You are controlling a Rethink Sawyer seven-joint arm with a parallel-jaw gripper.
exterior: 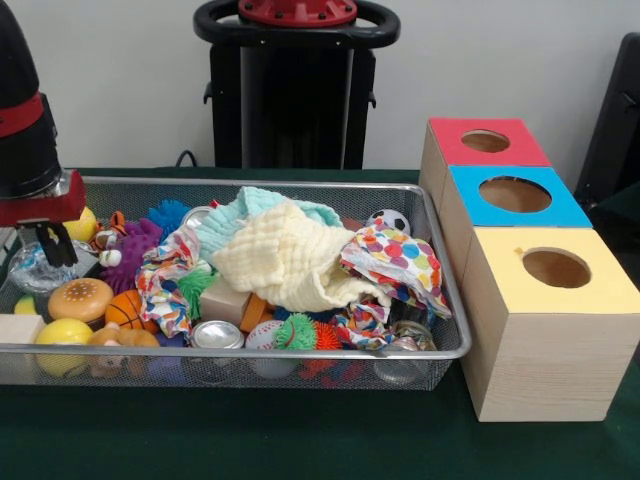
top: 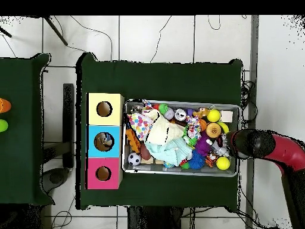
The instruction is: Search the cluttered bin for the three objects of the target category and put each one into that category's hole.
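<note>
Three wooden boxes, each with a round hole, stand in a row beside the wire-mesh bin [exterior: 440, 330]: the yellow-topped box [exterior: 560, 330], the blue-topped box [exterior: 520, 200] and the red-topped box [exterior: 485, 145]. Searching looks to be the step in hand; the target category cannot be told. Cream muslin cloth [exterior: 290, 260] covers much of the clutter. The fingers [exterior: 62, 245] are closed, empty, above that end's toys, near the toy hamburger [exterior: 80, 297]. Next comes choosing a target. Dark green cloth covers the bench [exterior: 300, 440]; pale wall behind.
</note>
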